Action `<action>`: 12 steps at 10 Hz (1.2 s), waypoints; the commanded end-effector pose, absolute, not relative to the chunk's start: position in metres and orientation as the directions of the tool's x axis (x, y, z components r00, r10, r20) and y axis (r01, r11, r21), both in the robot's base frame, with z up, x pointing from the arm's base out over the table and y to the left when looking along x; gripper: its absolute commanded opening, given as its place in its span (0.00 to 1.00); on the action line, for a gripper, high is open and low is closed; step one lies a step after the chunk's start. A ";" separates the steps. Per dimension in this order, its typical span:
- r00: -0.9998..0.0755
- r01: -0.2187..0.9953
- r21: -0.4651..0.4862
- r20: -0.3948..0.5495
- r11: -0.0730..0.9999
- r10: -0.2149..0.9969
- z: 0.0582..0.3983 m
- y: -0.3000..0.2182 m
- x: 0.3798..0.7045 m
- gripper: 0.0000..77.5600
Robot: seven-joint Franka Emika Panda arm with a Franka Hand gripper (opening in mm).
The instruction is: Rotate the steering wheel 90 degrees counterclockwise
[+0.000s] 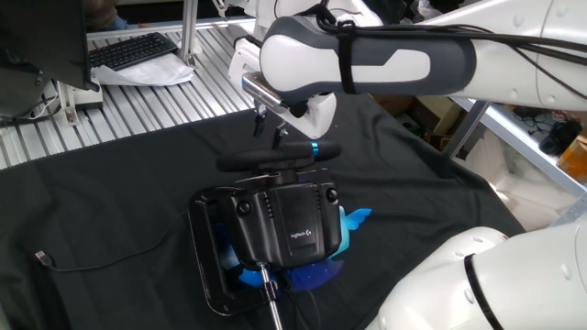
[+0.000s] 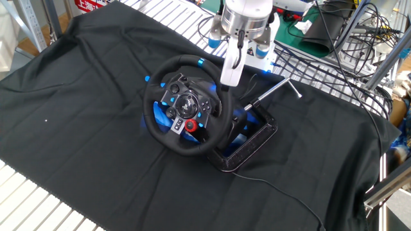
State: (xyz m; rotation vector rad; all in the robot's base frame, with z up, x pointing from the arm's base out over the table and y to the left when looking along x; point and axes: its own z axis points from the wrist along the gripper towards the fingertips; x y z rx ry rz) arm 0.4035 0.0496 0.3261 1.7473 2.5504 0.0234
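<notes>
The steering wheel (image 2: 185, 106) faces the other fixed view, with blue-lit buttons, a red knob and a blue band (image 2: 201, 62) at the top of its rim. In one fixed view the steering wheel (image 1: 275, 158) is an edge-on dark bar with the blue band (image 1: 315, 148) near its right end. My gripper (image 1: 271, 126) hangs just above the rim, slightly left of the band, jaws apart and empty. In the other fixed view my gripper (image 2: 229, 77) is at the rim's upper right; I cannot tell if it touches.
The black housing with white logo (image 1: 293, 229) sits behind the wheel on a flat black frame (image 1: 206, 270). A metal rod (image 2: 276, 88) sticks up at the back. A cable (image 1: 83, 261) lies on the black cloth. A keyboard (image 1: 133, 50) lies on the slatted table.
</notes>
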 end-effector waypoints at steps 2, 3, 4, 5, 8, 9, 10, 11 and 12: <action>-0.244 0.966 0.072 -0.046 0.246 0.969 0.312 0.060 0.412 0.01; -0.201 0.976 0.085 -0.033 0.203 0.979 0.311 0.060 0.412 0.01; -0.155 0.984 0.092 -0.020 0.156 0.988 0.311 0.060 0.412 0.01; -0.136 0.986 0.093 -0.012 0.137 0.991 0.311 0.060 0.412 0.01; 0.002 0.994 0.113 0.012 -0.003 1.000 0.312 0.061 0.411 0.01; 0.031 0.992 0.118 0.017 -0.033 0.999 0.313 0.062 0.410 0.01; 0.048 0.992 0.119 0.021 -0.050 0.999 0.314 0.063 0.409 0.01; 0.060 0.991 0.118 0.026 -0.062 0.998 0.315 0.065 0.408 0.01; 0.072 0.990 0.117 0.029 -0.075 0.997 0.317 0.067 0.406 0.01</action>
